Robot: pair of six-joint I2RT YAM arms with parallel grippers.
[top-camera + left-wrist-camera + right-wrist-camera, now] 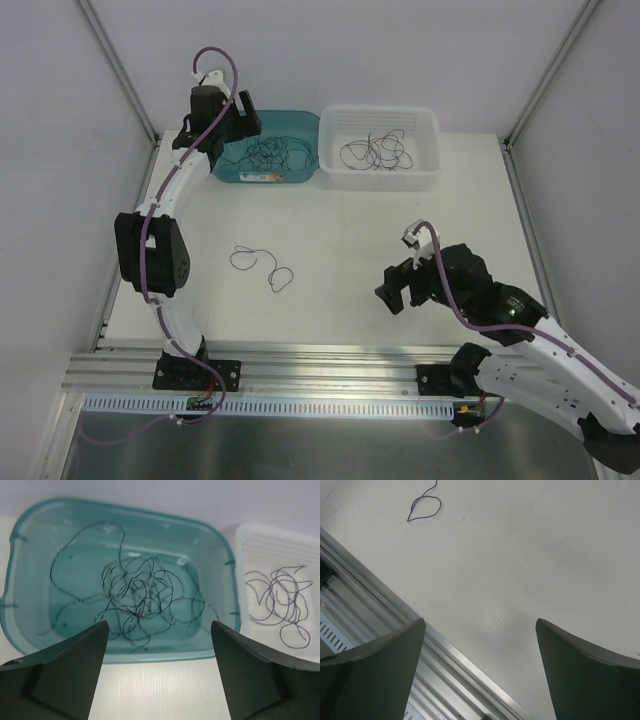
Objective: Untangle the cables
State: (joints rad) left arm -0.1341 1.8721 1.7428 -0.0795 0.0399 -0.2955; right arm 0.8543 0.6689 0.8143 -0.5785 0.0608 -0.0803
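**Student:** Where do the cables lie?

**Tutor:** In three places. A tangle of cables (140, 595) fills the floor of the teal tub (125, 507) at the far left of the worktop (400, 220). Its loops cross in every direction, so it has no single long axis. A smaller cluster of cables (280, 600) lies in the white basket (270, 530), which touches the tub on its right. This cluster spreads wider left to right than near to far. A single cable (262, 266) lies on the bare worktop, left of centre.

**Student:** Which way does the single cable run?

**Tutor:** Its long axis runs left to right, with the right end slanting nearer. Each end curls into a small loop.

**Student:** And the tools?

**Tutor:** The left tool (159, 624) hangs over the near rim of the tub, its fingers apart and holding nothing. The right tool (480, 621) hangs over the near right of the worktop, its fingers wide apart and also holding nothing.
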